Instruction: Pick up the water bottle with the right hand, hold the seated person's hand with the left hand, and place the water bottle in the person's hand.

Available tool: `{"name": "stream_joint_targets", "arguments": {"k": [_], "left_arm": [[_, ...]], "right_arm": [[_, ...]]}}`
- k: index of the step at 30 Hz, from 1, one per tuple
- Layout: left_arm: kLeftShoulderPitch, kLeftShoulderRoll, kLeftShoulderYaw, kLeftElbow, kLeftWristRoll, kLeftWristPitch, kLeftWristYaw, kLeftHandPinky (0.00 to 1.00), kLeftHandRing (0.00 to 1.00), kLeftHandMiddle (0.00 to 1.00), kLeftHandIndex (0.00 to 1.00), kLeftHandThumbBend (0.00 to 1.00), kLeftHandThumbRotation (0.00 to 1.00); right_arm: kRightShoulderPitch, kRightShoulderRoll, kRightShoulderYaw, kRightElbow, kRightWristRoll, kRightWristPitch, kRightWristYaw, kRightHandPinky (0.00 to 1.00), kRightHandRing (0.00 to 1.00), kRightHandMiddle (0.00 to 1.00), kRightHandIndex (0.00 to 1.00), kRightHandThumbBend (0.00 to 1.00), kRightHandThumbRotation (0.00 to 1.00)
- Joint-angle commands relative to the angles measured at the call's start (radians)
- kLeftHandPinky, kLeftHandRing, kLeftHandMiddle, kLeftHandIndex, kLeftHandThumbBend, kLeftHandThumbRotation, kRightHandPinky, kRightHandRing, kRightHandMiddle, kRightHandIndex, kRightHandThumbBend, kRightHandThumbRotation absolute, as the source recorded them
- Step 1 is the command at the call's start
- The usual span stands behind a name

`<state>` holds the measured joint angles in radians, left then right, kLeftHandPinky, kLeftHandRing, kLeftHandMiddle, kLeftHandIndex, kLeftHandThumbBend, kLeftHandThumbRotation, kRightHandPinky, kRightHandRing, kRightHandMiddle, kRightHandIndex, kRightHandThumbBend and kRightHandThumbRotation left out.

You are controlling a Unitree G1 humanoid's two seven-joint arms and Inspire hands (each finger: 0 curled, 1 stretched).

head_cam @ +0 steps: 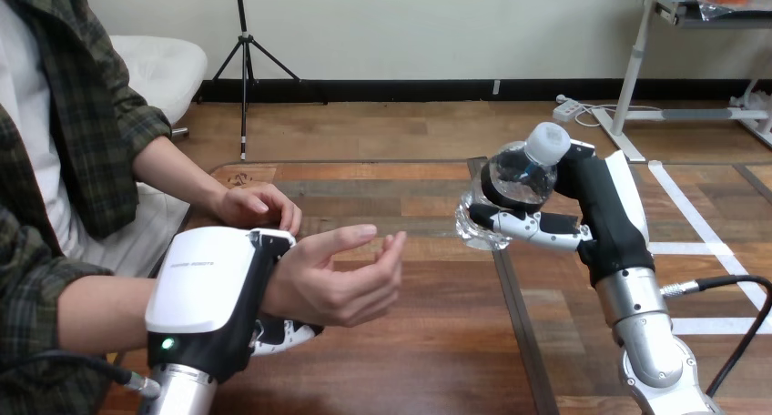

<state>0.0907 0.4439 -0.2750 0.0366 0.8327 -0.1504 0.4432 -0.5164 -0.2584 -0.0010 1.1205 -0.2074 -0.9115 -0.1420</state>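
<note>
A clear water bottle [515, 178] with a white cap is tilted in the air above the table's right half, and my right hand [583, 206] is shut on it, fingers curled round its body. My left hand [218, 292] is at the lower left, wrapped round the person's wrist, with fingers showing beneath it. The person's hand [341, 274] held there is thumb up with fingers half curled, a short gap left of the bottle. The person's other hand [259, 206] rests flat on the table behind it.
The wooden table [428, 342] has a dark seam running down its middle right. Its far edge lies just behind the bottle. The person sits at the left side.
</note>
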Motion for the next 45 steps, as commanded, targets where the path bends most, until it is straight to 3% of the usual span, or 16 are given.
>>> {"name": "stream_joint_targets", "arguments": {"k": [1,7,14,32,45], "left_arm": [[-0.024,-0.042,-0.043,-0.077,0.001,-0.064,0.005,0.24,0.28,0.31,0.29,0.92,0.00],[-0.025,-0.068,-0.046,-0.066,-0.012,-0.099,0.025,0.23,0.26,0.30,0.28,0.92,0.00],[-0.020,-0.093,-0.052,-0.077,0.001,-0.083,0.007,0.22,0.26,0.29,0.27,0.92,0.00],[-0.008,-0.126,-0.053,-0.087,0.007,-0.078,-0.044,0.23,0.26,0.30,0.28,0.88,0.00],[-0.011,-0.132,-0.054,-0.070,0.012,-0.098,-0.034,0.23,0.26,0.30,0.28,0.87,0.00]], "right_arm": [[-0.109,0.018,-0.005,-0.095,0.023,-0.047,0.010,0.40,0.44,0.48,0.48,0.73,0.00],[-0.107,0.028,-0.006,-0.114,0.032,-0.048,0.026,0.40,0.44,0.47,0.48,0.74,0.00],[-0.101,0.036,-0.005,-0.138,0.030,-0.049,0.038,0.40,0.43,0.47,0.48,0.74,0.00],[-0.080,0.042,-0.005,-0.174,0.036,-0.064,0.088,0.40,0.44,0.47,0.47,0.72,0.00],[-0.062,0.048,-0.009,-0.190,0.063,-0.072,0.133,0.39,0.44,0.48,0.47,0.71,0.00]]}}
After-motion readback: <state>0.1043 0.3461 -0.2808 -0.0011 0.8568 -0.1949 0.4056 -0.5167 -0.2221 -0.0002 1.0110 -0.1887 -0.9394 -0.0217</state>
